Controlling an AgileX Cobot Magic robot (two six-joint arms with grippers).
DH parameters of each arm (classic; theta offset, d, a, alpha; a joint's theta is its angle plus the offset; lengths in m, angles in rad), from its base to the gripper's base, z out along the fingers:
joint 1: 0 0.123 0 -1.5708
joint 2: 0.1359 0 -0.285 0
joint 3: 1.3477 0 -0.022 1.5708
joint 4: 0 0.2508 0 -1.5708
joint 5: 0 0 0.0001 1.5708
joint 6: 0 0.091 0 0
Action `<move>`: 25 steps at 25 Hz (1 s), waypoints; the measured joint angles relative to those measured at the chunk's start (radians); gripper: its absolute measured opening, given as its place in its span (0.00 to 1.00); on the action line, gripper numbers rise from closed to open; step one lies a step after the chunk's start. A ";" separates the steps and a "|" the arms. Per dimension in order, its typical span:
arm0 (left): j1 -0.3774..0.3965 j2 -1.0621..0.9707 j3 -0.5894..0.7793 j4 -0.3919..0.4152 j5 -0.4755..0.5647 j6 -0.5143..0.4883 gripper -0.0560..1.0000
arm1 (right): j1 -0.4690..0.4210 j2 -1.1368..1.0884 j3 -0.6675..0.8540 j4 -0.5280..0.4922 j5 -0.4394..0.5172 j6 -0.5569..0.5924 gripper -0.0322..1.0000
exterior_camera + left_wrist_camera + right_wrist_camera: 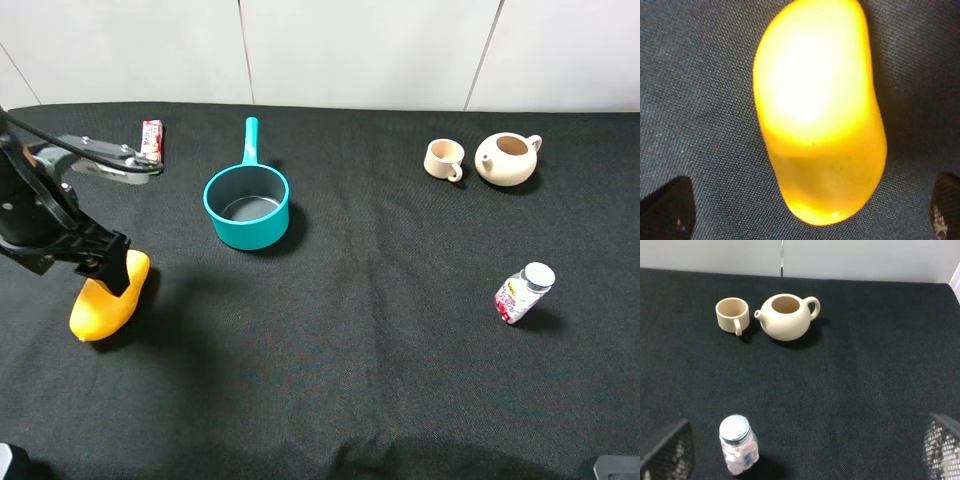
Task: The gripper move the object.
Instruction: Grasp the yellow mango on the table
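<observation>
Yellow-orange, smooth and oblong, the object (820, 110) lies on woven black cloth (700, 100) directly under your left gripper (110, 270), between its spread, empty jaws. Farther out from the gripper sits a round teal pan (246, 208). The label on the bottle (522, 292) is unreadable.

High overview; wrist closeup above object (820, 115)
</observation>
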 joint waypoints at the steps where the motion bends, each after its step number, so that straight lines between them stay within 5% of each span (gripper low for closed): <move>1: 0.000 0.017 0.000 0.000 -0.005 0.000 0.99 | 0.000 0.000 0.000 0.000 0.000 0.000 0.70; 25: 0.000 0.195 0.045 -0.003 -0.223 0.026 0.99 | 0.000 0.000 0.000 0.000 0.000 0.000 0.70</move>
